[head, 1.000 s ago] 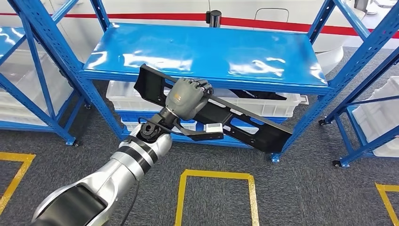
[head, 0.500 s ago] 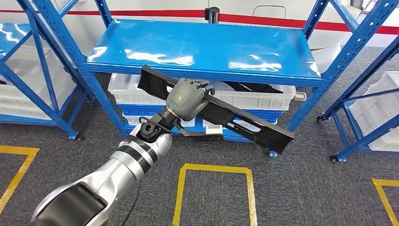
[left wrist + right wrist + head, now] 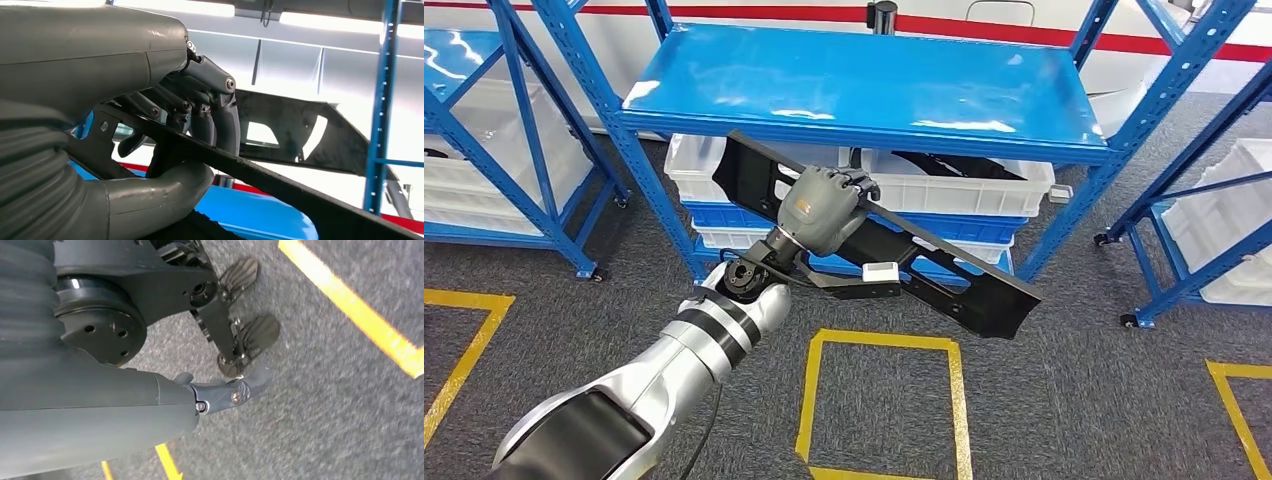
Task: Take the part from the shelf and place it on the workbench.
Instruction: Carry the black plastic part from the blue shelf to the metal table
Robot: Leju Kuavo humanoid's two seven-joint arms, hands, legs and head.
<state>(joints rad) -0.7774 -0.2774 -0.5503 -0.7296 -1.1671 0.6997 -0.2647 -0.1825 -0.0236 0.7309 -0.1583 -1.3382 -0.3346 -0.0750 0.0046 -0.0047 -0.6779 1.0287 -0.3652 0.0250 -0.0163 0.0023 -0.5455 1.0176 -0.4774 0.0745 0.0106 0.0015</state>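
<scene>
The left hand (image 3: 822, 208) grips the part (image 3: 894, 245), a long black panel with cut-outs, close to its upper end. The fingers (image 3: 220, 107) wrap over the top edge and the thumb (image 3: 165, 187) presses from below. The part is clear of the shelf (image 3: 864, 85): it hangs in the air in front of the blue deck, tilted, with its far end low over the grey carpet. The white bins (image 3: 964, 190) sit under the deck behind it.

The right hand (image 3: 220, 392) hangs beside the body, facing the floor. Its fingers are spread and it holds nothing.

The step in hand is judged to be the carry toward the workbench, which appears in none of the views.

1. Keep the grip firm. The hold is off-centre, so the long free end is likely to lever against the fingers.
2. Turn slowly. The low end could sweep into the blue shelf upright (image 3: 1169, 95) or the bins.
3. Raise or level the part before you walk, so the low end clears the floor.
4. Release only once the part lies flat on the bench.
</scene>
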